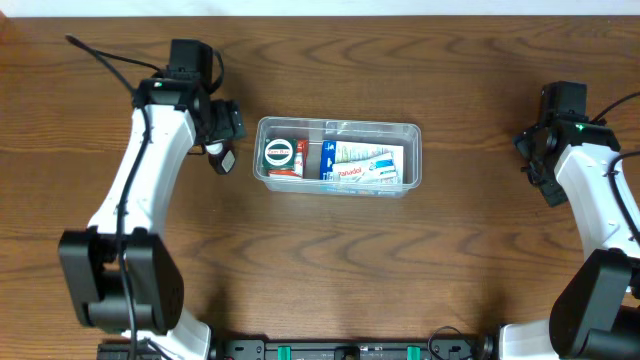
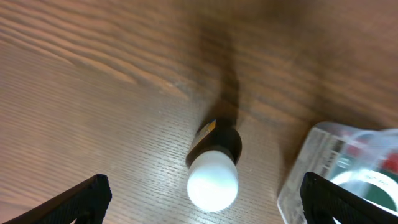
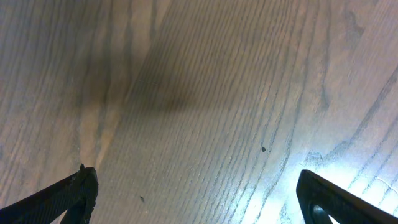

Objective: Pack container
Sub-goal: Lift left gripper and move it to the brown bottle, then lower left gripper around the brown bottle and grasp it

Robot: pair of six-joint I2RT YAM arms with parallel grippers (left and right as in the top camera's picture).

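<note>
The clear plastic container (image 1: 338,156) sits mid-table and holds a round green-and-white item, a red packet and white-and-blue packets. A small black bottle with a white cap (image 1: 222,156) stands on the wood just left of the container. In the left wrist view the bottle (image 2: 213,165) stands between my open left gripper's fingers (image 2: 205,199), with the container's corner (image 2: 323,174) at the right. My left gripper (image 1: 222,135) hovers over the bottle. My right gripper (image 1: 535,155) is open and empty over bare wood (image 3: 199,199), far right of the container.
The wooden table (image 1: 330,270) spreads all around. Black cables trail from both arms at the far left and far right.
</note>
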